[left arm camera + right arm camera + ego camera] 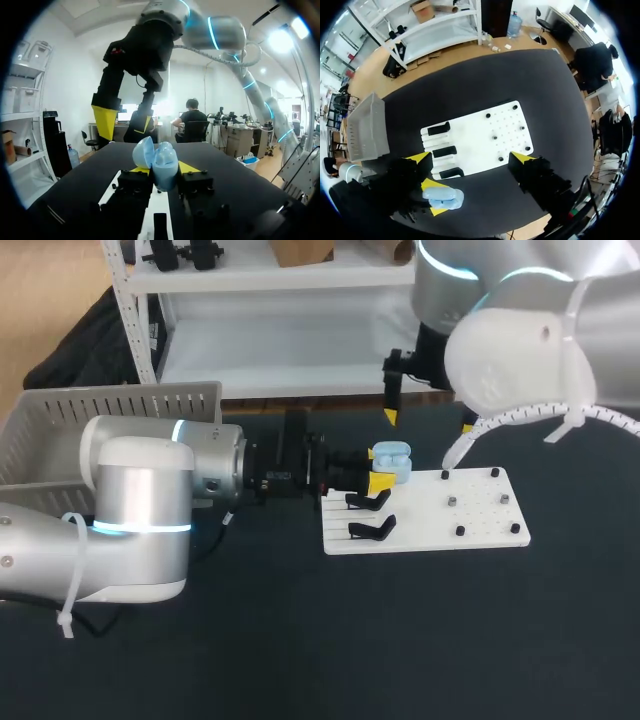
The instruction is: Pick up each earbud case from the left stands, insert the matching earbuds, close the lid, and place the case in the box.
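left gripper (378,478) (164,170): clenched on a light blue rounded plastic earbud case (392,462) (160,160) (442,196), lid open
case: held off the black desk (300,640), near the black stands (368,501) on a white flat board (480,515) (480,140)
right gripper (428,420) (470,157): released, fingers spread, above the board

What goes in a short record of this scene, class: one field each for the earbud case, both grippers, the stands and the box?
Earbud case: light blue, lid open, off the stands
Left gripper: shut on the case, at the white board's left edge
Right gripper: open, above the board and the case
Stands: three, black, on the board, none holding a case
Box: grey, slatted, left of the board
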